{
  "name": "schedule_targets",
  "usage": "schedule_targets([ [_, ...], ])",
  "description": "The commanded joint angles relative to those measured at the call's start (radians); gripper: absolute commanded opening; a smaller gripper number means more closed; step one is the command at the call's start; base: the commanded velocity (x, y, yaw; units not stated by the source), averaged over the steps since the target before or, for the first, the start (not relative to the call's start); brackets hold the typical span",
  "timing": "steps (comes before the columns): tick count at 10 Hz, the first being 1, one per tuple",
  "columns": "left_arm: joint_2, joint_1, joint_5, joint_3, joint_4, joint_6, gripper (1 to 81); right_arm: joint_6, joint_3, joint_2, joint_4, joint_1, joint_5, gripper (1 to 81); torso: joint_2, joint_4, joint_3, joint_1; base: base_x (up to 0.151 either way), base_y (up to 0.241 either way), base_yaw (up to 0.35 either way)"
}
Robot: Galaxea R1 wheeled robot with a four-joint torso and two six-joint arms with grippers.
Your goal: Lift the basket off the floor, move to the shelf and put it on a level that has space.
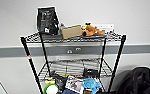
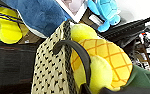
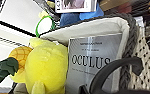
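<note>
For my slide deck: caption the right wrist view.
Woven basket carrying a yellow plush toy, a pineapple plush and a grey Oculus box.

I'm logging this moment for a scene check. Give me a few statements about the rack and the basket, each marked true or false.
1. The shelf stands against a pale wall. True.
2. Its top tier holds a brown box and an orange plush toy. True.
3. The basket is empty. False: it holds a yellow pineapple plush and a grey Oculus box.
4. The level second from the top is packed full. False: much bare wire grid shows.
5. A blue turtle plush lies on a lower tier. True.
</note>
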Motion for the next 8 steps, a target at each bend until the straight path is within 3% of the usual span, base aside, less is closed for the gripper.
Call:
schedule_targets([
  [1,-0.075,-0.161,-0.004,0.162,-0.002,-0.005,1.0,-0.003,0.148,-0.071,0.017,0.153,-0.017,1.0,0.000,0.000,0.000,0.000,0.000,0.000,0.000],
  [8,-0.210,-0.236,-0.056,0.396,-0.002,-0.008,1.0,0.001,0.368,-0.197,0.035,0.247,-0.003,1.0,0.000,0.000,0.000,0.000,0.000,0.000,0.000],
])
